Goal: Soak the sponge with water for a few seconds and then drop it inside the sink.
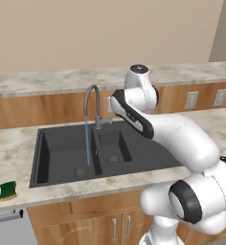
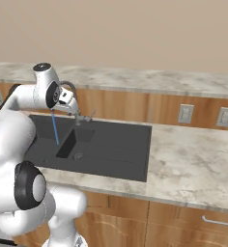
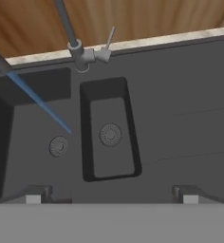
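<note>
**Water running, sponge not yet picked up**

The gripper [image 3: 109,197] hangs above the sink [image 3: 180,118] with its two fingertips [image 3: 35,195] set wide apart and nothing between them. Straight ahead of the fingers lies the smaller basin [image 3: 109,137]; off beyond the one fingertip, the water [image 3: 42,107] falls as a thin blue stream from the faucet [image 1: 91,103] into the big basin [image 1: 62,150].

The sponge [image 1: 8,190] sits well away from the fingers, on the counter [image 1: 9,153] just past the far side of the big basin, near the front edge.

By my reading the tap step is done and the fetch is in hand. The next move calls for a long swing across the big basin, lowering the open fingers on either side of the sponge, then closing on it
</note>
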